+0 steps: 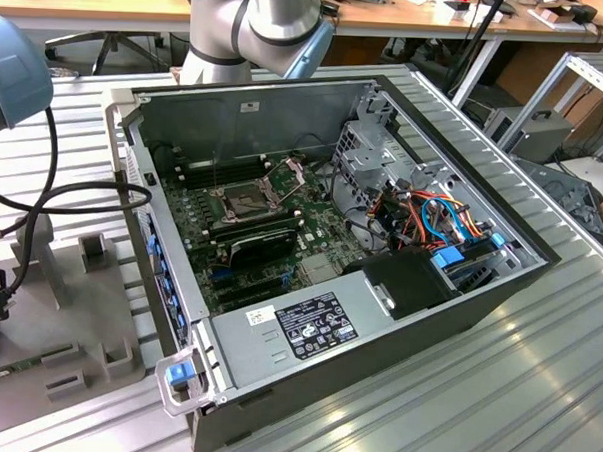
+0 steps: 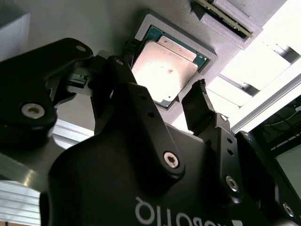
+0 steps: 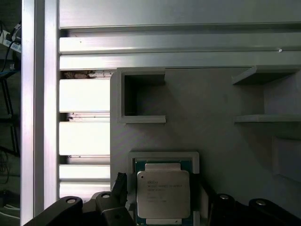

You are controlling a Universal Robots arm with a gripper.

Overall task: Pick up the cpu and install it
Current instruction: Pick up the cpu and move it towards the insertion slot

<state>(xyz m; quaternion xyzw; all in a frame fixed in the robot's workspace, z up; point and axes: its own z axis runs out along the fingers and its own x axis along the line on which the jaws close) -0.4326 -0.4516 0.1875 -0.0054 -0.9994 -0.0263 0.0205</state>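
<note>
"Since you can't see my feeds, ask away."

"Where's the chip?"

"I have the small, flat, square cpu with the pale silver metal face (image 3: 163,190) lying face-up in a light grey plastic nest (image 3: 164,155) on the grey fixture plate (image 3: 211,103); the raised rim keeps it square for a grab."

"And the fingers?"

"My black two-finger gripper (image 2: 162,80) hangs right over it, fingers (image 2: 200,106) apart, one off each opposite edge. I think neither touches yet, though glare makes that hard to judge. The open dark computer case (image 1: 381,240) with its green motherboard (image 1: 230,253) stands on the ribbed aluminium table (image 1: 474,394)."
</note>
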